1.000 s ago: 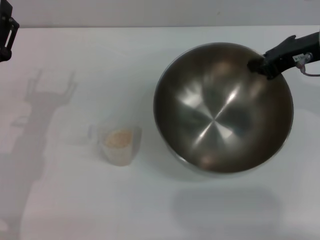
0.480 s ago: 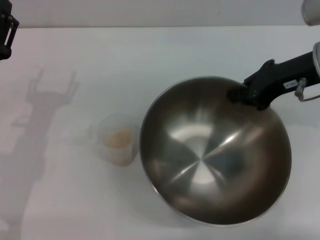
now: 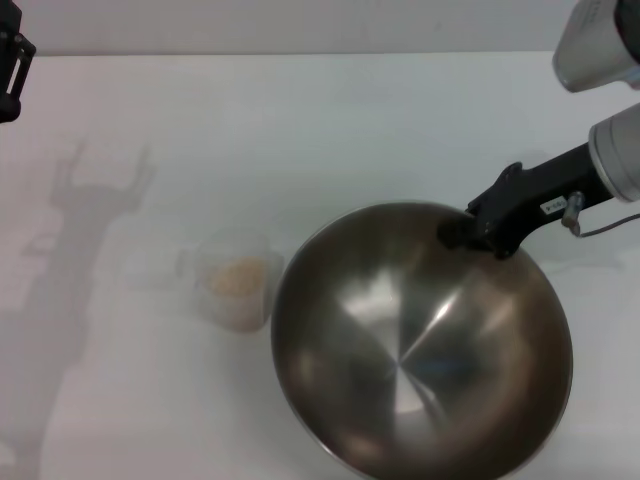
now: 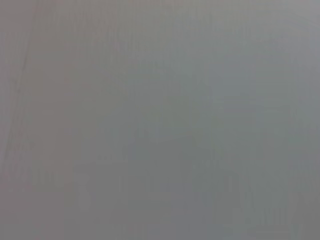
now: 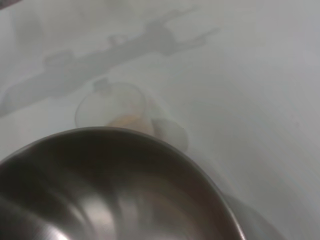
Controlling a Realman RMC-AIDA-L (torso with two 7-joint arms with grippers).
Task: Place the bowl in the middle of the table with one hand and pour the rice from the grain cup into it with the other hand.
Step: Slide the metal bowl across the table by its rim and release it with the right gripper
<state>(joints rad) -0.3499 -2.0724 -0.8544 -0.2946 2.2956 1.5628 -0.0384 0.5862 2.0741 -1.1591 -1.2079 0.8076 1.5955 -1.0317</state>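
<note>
The white matte worktop (image 3: 330, 120) carries everything. Since the earlier frames the bowl (image 3: 420, 345), broad, round, brushed steel with a shiny grey-brown inside, has travelled toward the robot and leftward; its rim now sits just beside the grain cup (image 3: 235, 280), which has not moved. The right end effector (image 3: 470, 232), black, pinches the bowl's far rim. The cup is small, clear plastic, holding pale beige rice (image 3: 238, 277). The left end effector (image 3: 10, 60) hangs parked at the far left edge; it is spread open.
</note>
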